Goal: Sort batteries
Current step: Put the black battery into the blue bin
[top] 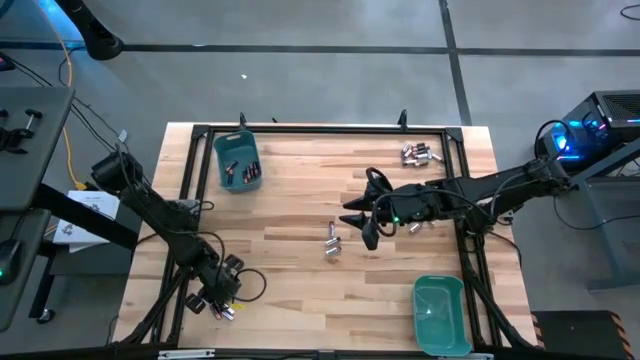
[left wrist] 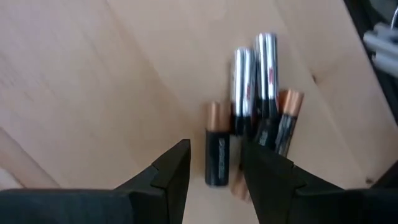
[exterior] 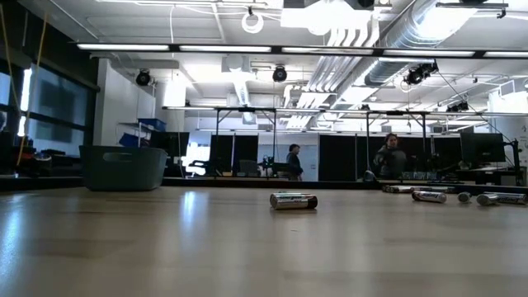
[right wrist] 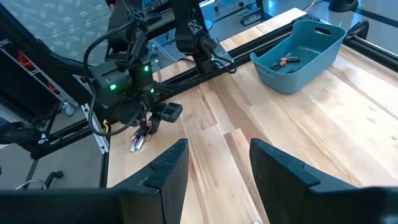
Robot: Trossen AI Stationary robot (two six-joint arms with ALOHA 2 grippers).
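The left gripper [left wrist: 214, 165] has its two fingers [left wrist: 171, 171] parted, and a dark battery with a copper end [left wrist: 217, 146] lies in the gap between them. I cannot tell if the fingers touch it or only stand at its two sides. Just beside this cell lie more batteries, two silvery ones [left wrist: 255, 78] and another dark one with a copper end [left wrist: 286, 121], all together on the wooden table [left wrist: 93, 81]. In the high view this gripper [top: 222, 296] is low at the near left corner of the table.

The right gripper [right wrist: 214, 165] has its fingers parted too, and nothing is between them. In the high view it [top: 362, 215] hangs over the middle right part of the table, near a small group of batteries [top: 331, 243].

Another group of batteries [top: 421, 154] lies at the far right corner. The far teal bin [top: 237, 160] has a few cells inside. The near teal bin [top: 440, 315] stands at the near right edge.
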